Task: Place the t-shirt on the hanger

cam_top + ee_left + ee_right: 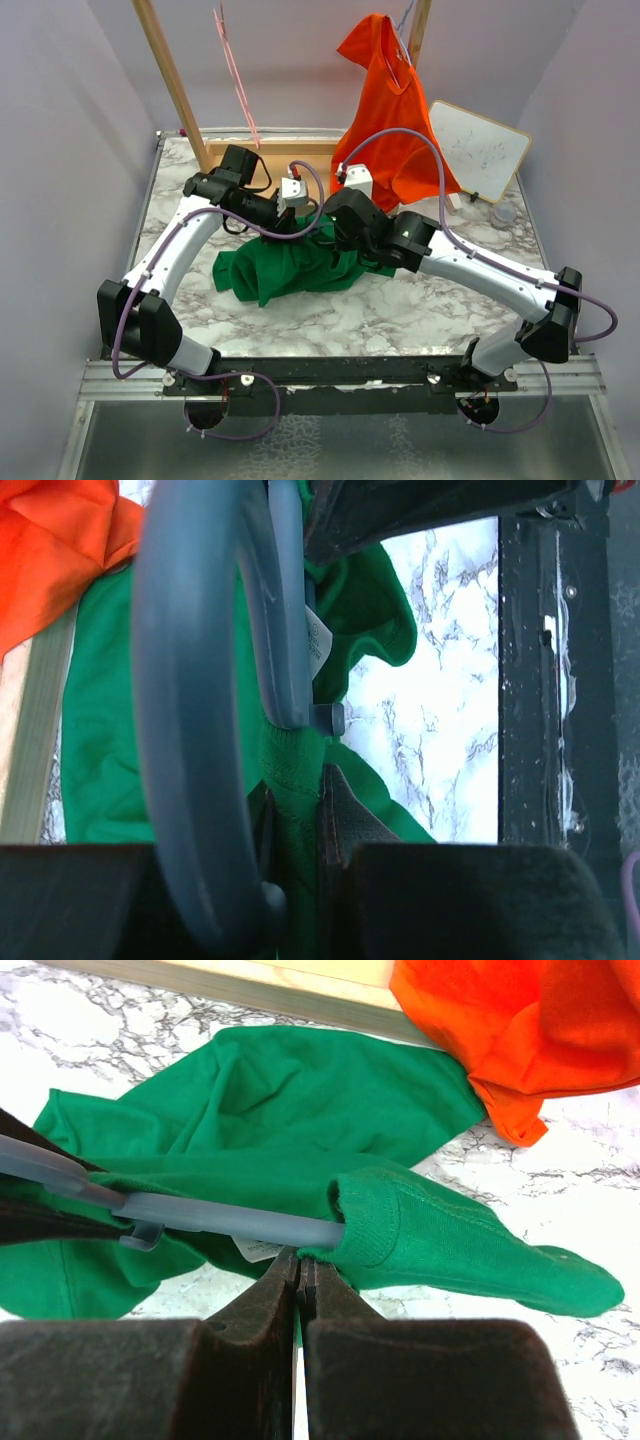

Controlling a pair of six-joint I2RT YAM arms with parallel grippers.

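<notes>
My left gripper (262,880) is clamped on the hanger (240,1217), whose arm is pushed into the collar of the t-shirt (285,265) — heaped mid-way on the marble table (350,312). My right gripper (300,1278) pinches that collar's edge. An orange shirt (392,120) hangs just behind — crowding the green cloth.

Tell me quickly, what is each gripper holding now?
Left gripper: closed on the hanger.
Right gripper: closed on the t-shirt.
</notes>
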